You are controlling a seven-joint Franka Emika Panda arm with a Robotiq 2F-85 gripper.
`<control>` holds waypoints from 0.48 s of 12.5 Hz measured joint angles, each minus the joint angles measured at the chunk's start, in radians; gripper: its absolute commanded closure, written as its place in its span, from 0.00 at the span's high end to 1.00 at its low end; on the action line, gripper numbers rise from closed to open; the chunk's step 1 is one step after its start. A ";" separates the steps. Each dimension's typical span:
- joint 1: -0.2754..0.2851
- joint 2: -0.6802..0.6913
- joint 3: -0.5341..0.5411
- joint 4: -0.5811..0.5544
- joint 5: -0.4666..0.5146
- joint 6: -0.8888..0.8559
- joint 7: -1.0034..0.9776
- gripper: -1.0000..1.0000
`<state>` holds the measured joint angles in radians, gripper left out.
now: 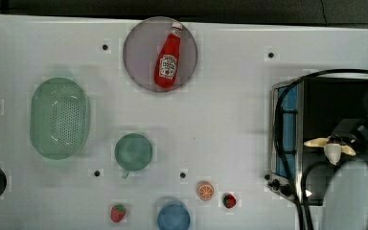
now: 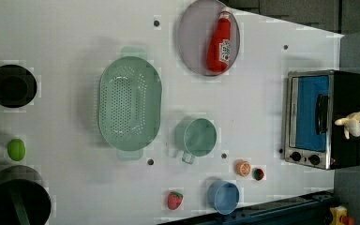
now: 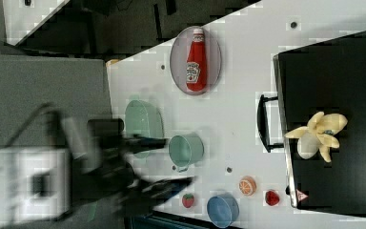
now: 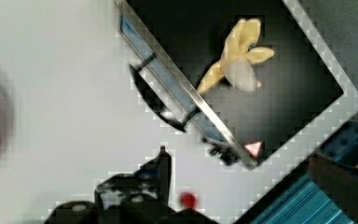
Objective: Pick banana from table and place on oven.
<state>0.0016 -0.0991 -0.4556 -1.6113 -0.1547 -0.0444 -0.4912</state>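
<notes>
- The black robot jaws (image 3: 159,160), blurred in the right view, stand wide open and hold nothing.
- The peeled pale-yellow banana (image 3: 319,133) lies on the black boxy toaster oven's (image 3: 343,71) top.
- The oven sits at the white tabletop's (image 1: 230,96) three o'clock edge in the top view.

Three overhead views, shared table (image 1: 230,120)

A pale cream-yellow banana (image 3: 318,133) lies on the black top of the oven (image 3: 343,86), whose door glass is blue-tinted in a silver frame. The desk (image 1: 230,105) is white with small dark screw holes. A red ketchup bottle (image 1: 168,56) with a white label rests on a grey plate (image 1: 139,43). The colander (image 1: 60,117) and cup (image 1: 133,151) are pale green, the bowl (image 1: 173,216) is blue, and the strawberries (image 1: 118,212) are red.
</notes>
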 measured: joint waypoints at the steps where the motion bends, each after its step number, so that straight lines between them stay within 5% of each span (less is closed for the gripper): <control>1: -0.008 -0.037 0.046 0.020 0.014 -0.044 0.085 1.00; 6: 0.064 -0.051 0.251 0.015 0.060 -0.048 0.474 1.00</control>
